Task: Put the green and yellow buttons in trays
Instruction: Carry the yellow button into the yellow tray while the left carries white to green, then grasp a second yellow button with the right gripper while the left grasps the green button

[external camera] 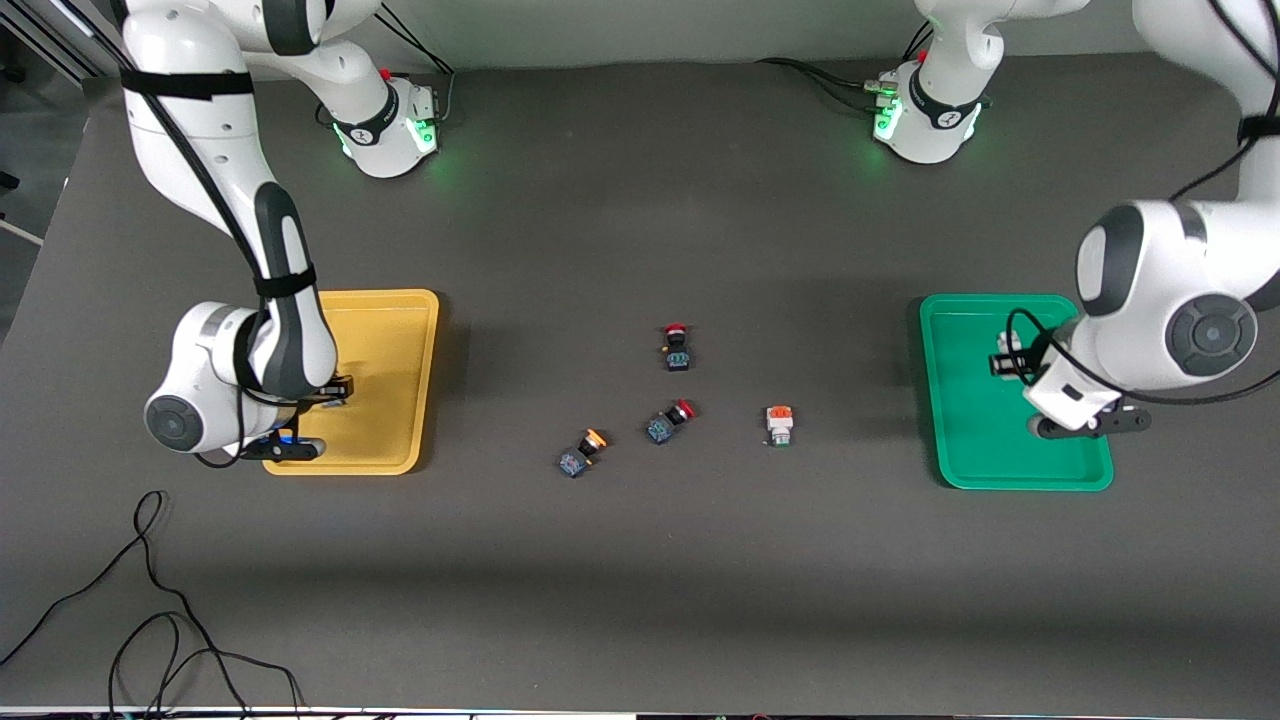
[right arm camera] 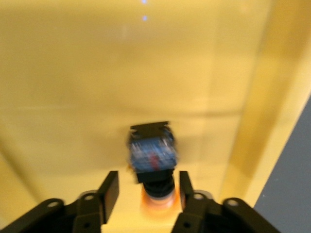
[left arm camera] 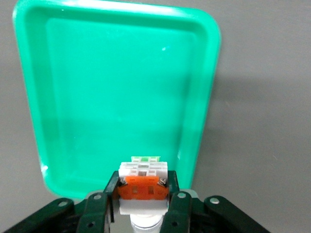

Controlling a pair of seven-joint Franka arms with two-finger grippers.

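Note:
My left gripper [left arm camera: 143, 190] is shut on a green button [left arm camera: 143, 180], a white body with an orange middle, over the green tray [left arm camera: 116, 87]. In the front view that gripper [external camera: 1004, 354] hangs above the green tray [external camera: 965, 440]. My right gripper [right arm camera: 147, 178] is open low over the yellow tray [right arm camera: 97, 73], and a yellow button [right arm camera: 151, 158] with a black-blue body lies blurred between its fingers, free of them. On the table between the trays lie another yellow button [external camera: 581, 452] and another green button [external camera: 779, 424]. In the front view the right arm hides most of its gripper [external camera: 338, 388] over the yellow tray [external camera: 400, 400].
Two red-capped switches lie mid-table, one [external camera: 677, 347] nearer the robots' bases, the other [external camera: 669, 421] beside the loose yellow button. A black cable [external camera: 150, 600] loops on the table toward the right arm's end, near the front camera.

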